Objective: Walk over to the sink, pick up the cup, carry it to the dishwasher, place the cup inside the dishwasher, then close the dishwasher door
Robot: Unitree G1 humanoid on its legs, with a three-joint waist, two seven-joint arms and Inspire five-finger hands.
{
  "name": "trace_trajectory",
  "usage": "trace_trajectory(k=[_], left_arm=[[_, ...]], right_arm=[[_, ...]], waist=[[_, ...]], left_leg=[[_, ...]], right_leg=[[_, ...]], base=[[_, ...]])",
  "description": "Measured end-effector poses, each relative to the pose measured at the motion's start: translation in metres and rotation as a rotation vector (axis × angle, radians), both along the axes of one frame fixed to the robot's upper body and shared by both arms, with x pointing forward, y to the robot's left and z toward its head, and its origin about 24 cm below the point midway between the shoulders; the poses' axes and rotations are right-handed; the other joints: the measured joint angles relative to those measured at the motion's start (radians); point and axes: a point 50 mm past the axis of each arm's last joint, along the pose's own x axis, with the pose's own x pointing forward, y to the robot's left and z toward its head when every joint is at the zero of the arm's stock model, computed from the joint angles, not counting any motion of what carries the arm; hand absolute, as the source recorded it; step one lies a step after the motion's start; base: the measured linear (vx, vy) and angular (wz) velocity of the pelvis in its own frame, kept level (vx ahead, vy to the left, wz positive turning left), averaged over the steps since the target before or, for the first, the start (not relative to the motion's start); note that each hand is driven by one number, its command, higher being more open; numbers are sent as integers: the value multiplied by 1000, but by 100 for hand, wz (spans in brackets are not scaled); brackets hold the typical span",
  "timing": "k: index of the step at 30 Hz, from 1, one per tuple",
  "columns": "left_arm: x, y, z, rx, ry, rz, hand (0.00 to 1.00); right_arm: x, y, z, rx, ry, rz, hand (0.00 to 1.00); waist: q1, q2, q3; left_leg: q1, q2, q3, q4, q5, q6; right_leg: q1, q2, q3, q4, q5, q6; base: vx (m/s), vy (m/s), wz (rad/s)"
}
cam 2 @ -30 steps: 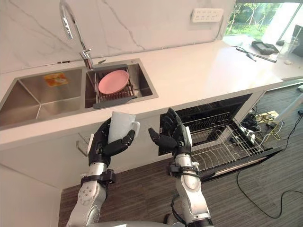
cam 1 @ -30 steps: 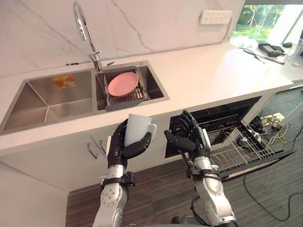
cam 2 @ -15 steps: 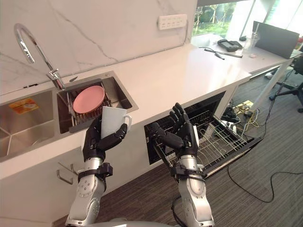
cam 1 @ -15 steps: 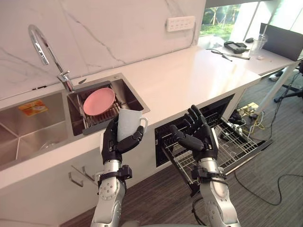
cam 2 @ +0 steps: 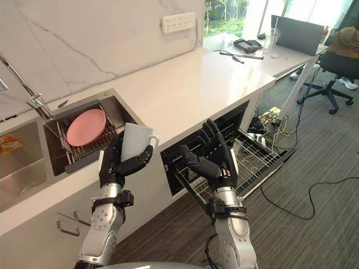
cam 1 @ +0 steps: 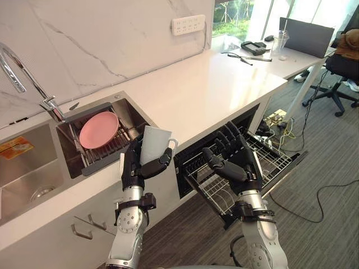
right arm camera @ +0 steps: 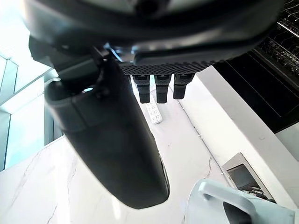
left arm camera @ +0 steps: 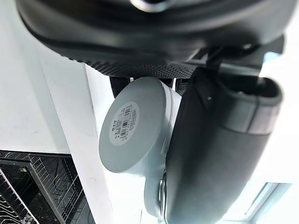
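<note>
**Cup in the left hand, beside the open dishwasher**

The left hand (cam 1: 136, 166) grasps the pale cup (cam 1: 155, 144). Its fingers and thumb are curled round the body, the cup's base is toward the wrist and the handle is turned toward the right hand (cam 1: 242, 166). The right hand is released, fingers straight and spread, holding nothing, near the cup. Just past the right hand the dishwasher (cam 1: 188, 168) stands open under the counter (cam 1: 207, 95), its wire rack (cam 1: 269, 158) pulled out. Beyond the left hand a pink plate (cam 1: 99, 130) lies in the sink (cam 1: 22, 176).
</note>
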Motion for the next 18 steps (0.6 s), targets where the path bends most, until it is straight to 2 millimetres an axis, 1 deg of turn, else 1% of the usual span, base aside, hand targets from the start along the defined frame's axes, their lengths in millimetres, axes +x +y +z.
trace_trajectory(k=[6,14,18], left_arm=[[0,-8,-1,-2,2,-36,30],[-1,-31,1,-9,-5,-156,30],[-1,-43,4,-4,-23,-229,30]], right_arm=[[-4,10,-3,40,12,61,90],[-5,13,-6,36,30,83,90],[-5,15,-16,33,72,92,90]], waist=[[2,-14,-9],[2,-16,-12],[3,-22,-21]], left_leg=[[2,-2,-1,-4,1,2],[-1,-16,-9,-13,9,14],[-5,-20,-20,-23,18,15]], right_leg=[[5,-2,-1,-9,3,4],[6,-9,-9,-16,7,10],[3,-13,-19,-16,8,11]], base=[[0,0,0],[-12,3,3],[-19,-5,8]])
